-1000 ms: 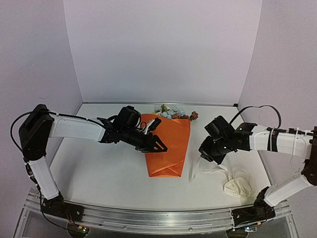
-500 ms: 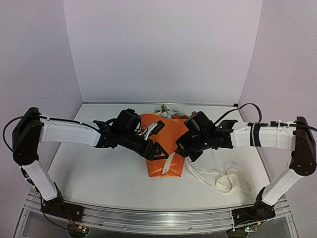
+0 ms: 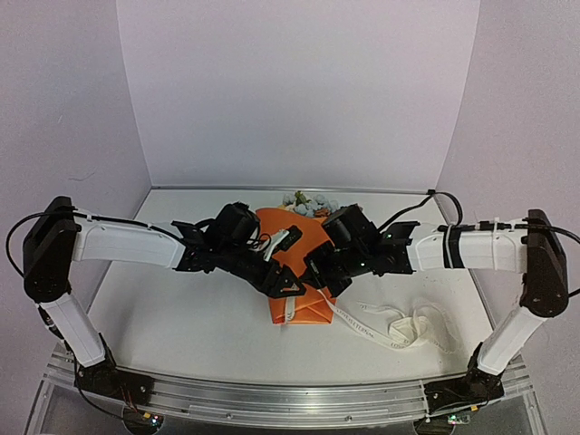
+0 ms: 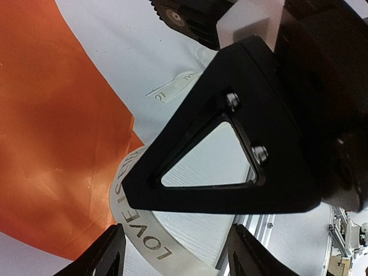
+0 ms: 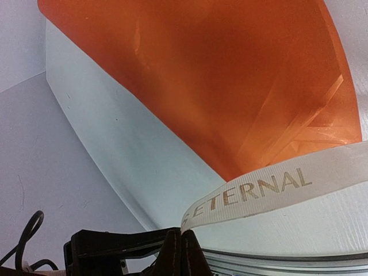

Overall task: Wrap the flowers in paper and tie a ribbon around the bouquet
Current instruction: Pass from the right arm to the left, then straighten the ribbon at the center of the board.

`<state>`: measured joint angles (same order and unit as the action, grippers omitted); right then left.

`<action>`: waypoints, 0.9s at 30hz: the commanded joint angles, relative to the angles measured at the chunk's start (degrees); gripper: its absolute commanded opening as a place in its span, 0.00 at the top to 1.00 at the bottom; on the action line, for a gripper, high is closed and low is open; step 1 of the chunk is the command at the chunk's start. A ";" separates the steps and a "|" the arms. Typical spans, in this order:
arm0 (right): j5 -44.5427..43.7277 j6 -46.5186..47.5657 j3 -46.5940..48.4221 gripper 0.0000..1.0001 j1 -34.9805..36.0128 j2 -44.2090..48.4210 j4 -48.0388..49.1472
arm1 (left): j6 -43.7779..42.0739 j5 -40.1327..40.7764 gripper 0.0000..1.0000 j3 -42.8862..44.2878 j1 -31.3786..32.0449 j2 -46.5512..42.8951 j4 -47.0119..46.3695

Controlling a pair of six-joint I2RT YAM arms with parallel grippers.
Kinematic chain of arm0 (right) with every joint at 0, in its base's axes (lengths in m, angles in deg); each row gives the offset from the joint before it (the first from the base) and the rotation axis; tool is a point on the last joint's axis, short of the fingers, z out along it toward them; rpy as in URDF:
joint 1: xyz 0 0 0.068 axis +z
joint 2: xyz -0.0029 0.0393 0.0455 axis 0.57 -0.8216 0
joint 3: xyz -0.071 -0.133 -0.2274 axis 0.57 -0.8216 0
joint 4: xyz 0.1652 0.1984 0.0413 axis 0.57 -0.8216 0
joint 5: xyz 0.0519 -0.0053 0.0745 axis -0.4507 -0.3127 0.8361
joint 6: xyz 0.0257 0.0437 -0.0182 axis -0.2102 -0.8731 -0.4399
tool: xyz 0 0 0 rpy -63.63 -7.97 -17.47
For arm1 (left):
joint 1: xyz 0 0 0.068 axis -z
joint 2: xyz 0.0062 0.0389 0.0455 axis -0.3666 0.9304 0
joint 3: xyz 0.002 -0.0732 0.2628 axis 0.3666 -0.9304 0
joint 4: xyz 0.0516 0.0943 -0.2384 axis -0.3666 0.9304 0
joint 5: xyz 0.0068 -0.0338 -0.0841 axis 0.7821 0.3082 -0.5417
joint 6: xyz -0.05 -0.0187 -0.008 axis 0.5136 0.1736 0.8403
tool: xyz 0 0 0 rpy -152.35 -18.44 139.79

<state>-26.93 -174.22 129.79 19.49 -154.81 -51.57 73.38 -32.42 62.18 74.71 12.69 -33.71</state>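
The orange paper [image 3: 306, 314] lies wrapped as a cone around the flowers [image 3: 306, 203], whose pale blue and cream heads show at its far end. My right gripper [image 3: 314, 272] hovers over the cone, shut on the cream ribbon [image 3: 381, 328], which trails right to a loose pile. In the right wrist view the fingertips [image 5: 187, 244] pinch the lettered ribbon [image 5: 259, 188] beside the paper [image 5: 218, 75]. My left gripper [image 3: 285, 283] is open right next to it. In the left wrist view the ribbon [image 4: 144, 241] runs between the spread fingers [image 4: 109, 256], untouched.
The white table [image 3: 181, 317] is walled by lilac panels at the back and both sides. The ribbon's slack pile [image 3: 412, 328] lies at the front right. The metal rail [image 3: 290, 399] with both arm bases runs along the near edge.
My right arm has swung left from the right side of the table, dragging the ribbon over the cone to the left gripper. The left jaws have dropped slightly.
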 commanded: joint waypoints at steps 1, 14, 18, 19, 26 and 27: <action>0.44 -0.78 1.88 1.00 0.70 -0.74 2.28 | -0.08 2.01 0.40 0.88 0.24 1.88 0.02; 1.50 6.69 1.62 0.96 0.73 1.58 2.45 | 4.57 14.80 1.00 -0.77 0.24 0.14 -0.39; 0.43 15.68 0.07 0.63 0.45 4.95 0.64 | 5.49 17.26 1.00 -3.18 0.23 -3.03 -0.66; -0.69 18.22 -0.55 0.57 0.13 6.82 -1.76 | 5.76 17.38 1.00 -3.75 0.24 -4.11 -0.60; -14.54 43.03 -4.47 0.38 -1.23 18.09 -25.51 | 7.22 15.54 1.00 -7.40 0.23 -9.16 0.53; -16.95 46.76 -5.09 0.37 -1.29 19.11 -27.56 | 7.48 15.18 1.00 -7.76 0.23 -9.66 0.71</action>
<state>-32.88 -146.43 126.25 19.05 -140.60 -64.08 79.50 -17.14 55.91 74.96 7.35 -33.58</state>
